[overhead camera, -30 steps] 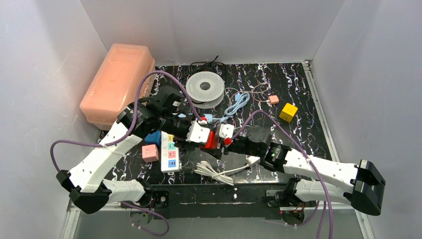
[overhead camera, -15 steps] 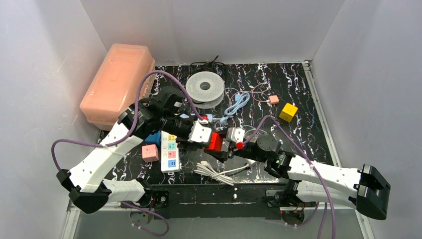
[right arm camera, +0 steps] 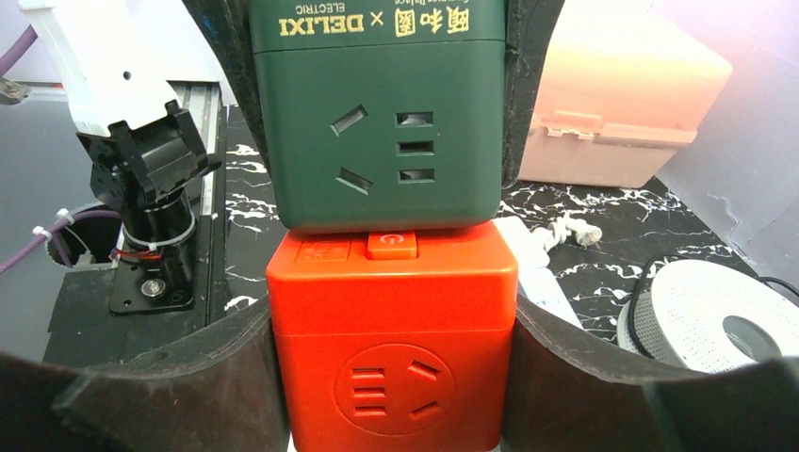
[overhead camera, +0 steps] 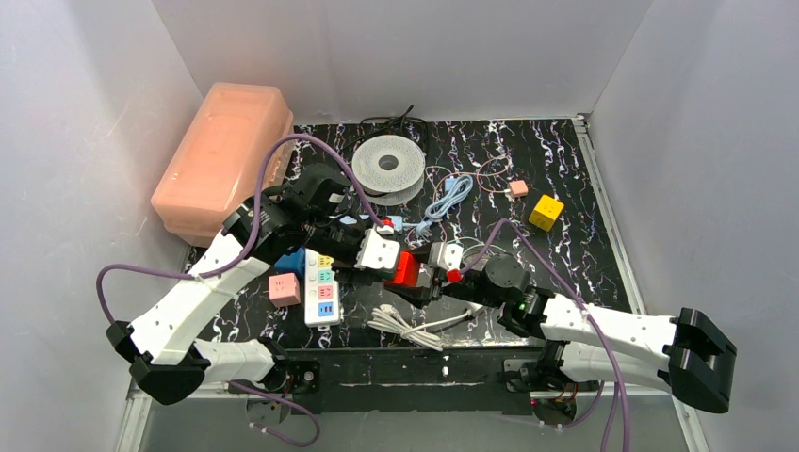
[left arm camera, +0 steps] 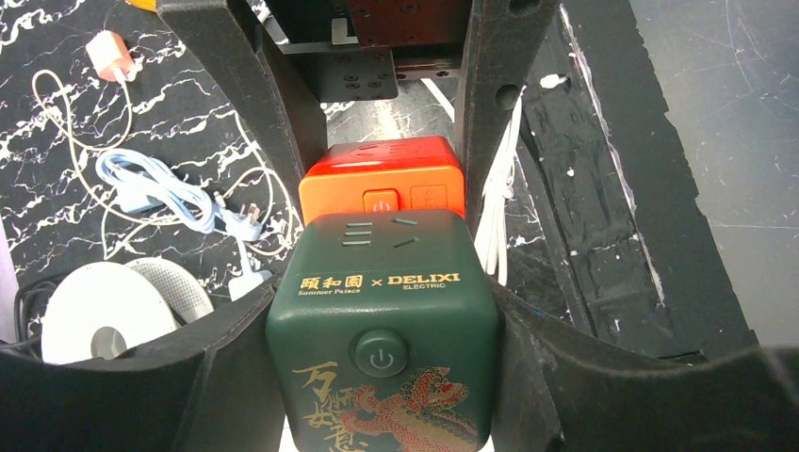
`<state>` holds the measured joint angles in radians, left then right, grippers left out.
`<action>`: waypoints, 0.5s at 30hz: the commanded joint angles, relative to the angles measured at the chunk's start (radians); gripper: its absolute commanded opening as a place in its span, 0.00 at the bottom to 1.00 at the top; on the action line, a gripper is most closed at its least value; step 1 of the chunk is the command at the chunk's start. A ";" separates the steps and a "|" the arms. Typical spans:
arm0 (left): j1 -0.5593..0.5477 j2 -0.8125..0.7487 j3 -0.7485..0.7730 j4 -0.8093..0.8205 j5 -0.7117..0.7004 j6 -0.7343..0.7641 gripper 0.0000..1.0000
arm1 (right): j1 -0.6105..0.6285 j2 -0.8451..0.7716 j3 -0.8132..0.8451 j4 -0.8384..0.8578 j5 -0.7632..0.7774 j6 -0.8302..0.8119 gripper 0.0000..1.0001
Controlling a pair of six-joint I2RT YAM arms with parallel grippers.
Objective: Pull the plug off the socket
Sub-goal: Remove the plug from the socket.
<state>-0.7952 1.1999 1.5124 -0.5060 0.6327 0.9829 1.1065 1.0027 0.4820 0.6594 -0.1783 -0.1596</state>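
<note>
Two cubes joined face to face at middle of table (overhead camera: 565,169): green cube (left arm camera: 382,282) clamped in left gripper (left arm camera: 382,320), red cube (right arm camera: 391,311) in right gripper (right arm camera: 391,358), fingers spread only to cube width. Overhead, only red on show. Green's power button visible from left wrist alone.

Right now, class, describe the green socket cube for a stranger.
At the middle of the black marbled table, the left tool grips the dark green socket cube. It sits flush against an orange-red cube but alone bears gold DELIXI lettering.

The green cube socket (left arm camera: 382,320) reads "Summer Palace × DELIXI ELECTRIC".
</note>
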 commanded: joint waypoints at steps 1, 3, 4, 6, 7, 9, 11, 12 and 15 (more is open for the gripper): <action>0.014 -0.098 0.111 0.026 0.084 0.025 0.00 | -0.022 0.042 -0.083 -0.329 0.063 0.062 0.04; 0.014 -0.102 0.093 0.023 0.092 0.028 0.00 | -0.022 0.024 -0.062 -0.334 0.085 0.051 0.40; 0.014 -0.104 0.083 0.022 0.094 0.029 0.00 | -0.022 0.009 -0.050 -0.333 0.101 0.040 0.65; 0.014 -0.108 0.063 0.024 0.097 0.031 0.00 | -0.022 -0.020 -0.015 -0.341 0.126 0.020 0.75; 0.014 -0.109 0.055 0.024 0.097 0.034 0.00 | -0.022 -0.030 0.010 -0.356 0.129 0.006 0.77; 0.014 -0.109 0.049 0.025 0.095 0.036 0.00 | -0.022 -0.043 0.061 -0.389 0.122 -0.005 0.79; 0.014 -0.106 0.052 0.026 0.094 0.036 0.00 | -0.158 -0.054 0.101 -0.417 0.088 -0.013 0.81; 0.015 -0.106 0.054 0.026 0.093 0.036 0.00 | -0.039 -0.061 0.121 -0.420 0.072 -0.011 0.82; 0.014 -0.107 0.056 0.027 0.090 0.038 0.00 | -0.022 -0.093 0.147 -0.407 0.060 0.015 0.83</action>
<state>-0.7826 1.1046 1.5341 -0.4873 0.6556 1.0035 1.0485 0.9668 0.5323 0.2672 -0.0944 -0.1600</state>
